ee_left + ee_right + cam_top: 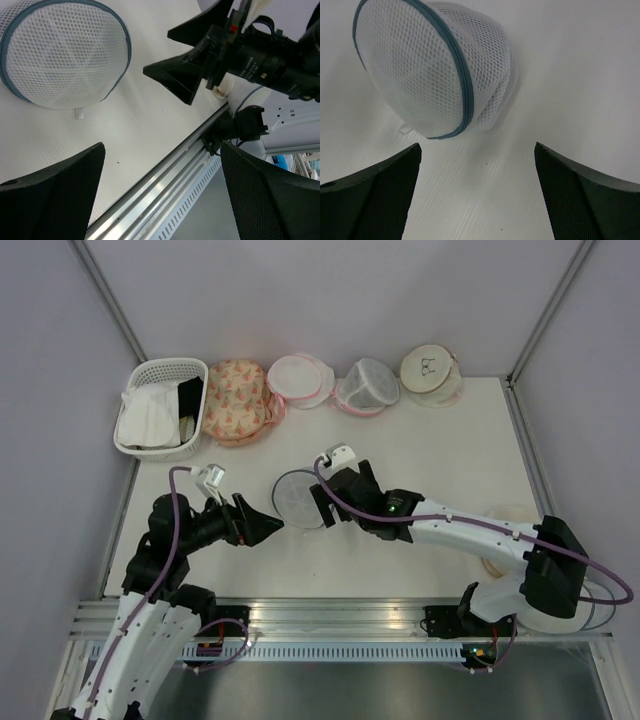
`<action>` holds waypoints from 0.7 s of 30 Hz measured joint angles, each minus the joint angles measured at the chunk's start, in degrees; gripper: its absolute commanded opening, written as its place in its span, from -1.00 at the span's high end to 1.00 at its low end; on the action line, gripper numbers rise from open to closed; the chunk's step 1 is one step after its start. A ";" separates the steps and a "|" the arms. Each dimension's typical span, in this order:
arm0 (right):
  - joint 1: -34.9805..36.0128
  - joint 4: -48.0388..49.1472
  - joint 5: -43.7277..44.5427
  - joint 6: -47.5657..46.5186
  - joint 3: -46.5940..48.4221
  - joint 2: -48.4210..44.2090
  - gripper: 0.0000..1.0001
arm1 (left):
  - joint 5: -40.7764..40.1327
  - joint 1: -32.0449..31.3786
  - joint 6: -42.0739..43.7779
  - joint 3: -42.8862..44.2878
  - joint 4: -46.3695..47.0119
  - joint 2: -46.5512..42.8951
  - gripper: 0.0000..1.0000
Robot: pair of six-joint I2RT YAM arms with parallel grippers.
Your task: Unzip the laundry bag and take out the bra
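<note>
1. Spreading white beneath everything: table (420,455), boxed in by pale walls, metal rail running along the near edge.
2. Lying mid-table: bag (298,498), round white mesh, grey-blue zipper rim closed, small white pull tab (79,114) showing at its edge.
3. Flanking it, touching nothing: left gripper (262,528) and right gripper (318,505), jaws gaping apart on both.

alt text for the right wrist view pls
A round white mesh laundry bag with a grey-blue zipper rim lies zipped shut on the white table, just beyond the open right gripper, whose two dark fingers frame the bottom corners without touching it.
</note>
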 measured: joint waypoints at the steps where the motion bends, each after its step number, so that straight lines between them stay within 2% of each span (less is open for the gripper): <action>1: -0.70 0.85 0.00 -1.01 0.59 1.29 -0.96 | 0.02 0.00 0.00 -0.26 0.02 -0.50 -0.99; 6: -4.13 6.01 -2.12 -5.81 3.67 7.17 -0.96 | 0.15 0.00 -0.02 -1.51 0.07 -2.27 -0.99; 11: -7.96 9.64 -8.11 -8.39 7.96 13.42 -0.93 | 0.42 0.00 -0.04 -2.40 0.00 -3.13 -0.99; 15: -12.04 11.41 -16.17 -7.63 10.36 17.64 -0.32 | 0.46 0.00 -0.04 -2.64 -0.20 -4.13 -0.99; 16: -12.98 11.45 -18.14 -7.04 10.71 18.43 -0.02 | 0.46 0.00 -0.04 -2.67 -0.31 -4.42 -0.99; 17: -13.68 11.54 -19.78 -6.71 10.93 19.04 0.09 | 0.44 0.00 -0.04 -2.69 -0.37 -4.68 -0.99; 20: -15.26 11.41 -23.98 -4.55 10.97 20.11 0.59 | 0.44 0.00 -0.04 -2.73 -0.50 -5.27 -0.99; 21: -15.61 11.39 -24.85 -4.24 10.97 20.41 0.95 | 0.46 0.00 -0.04 -2.73 -0.59 -5.38 -0.99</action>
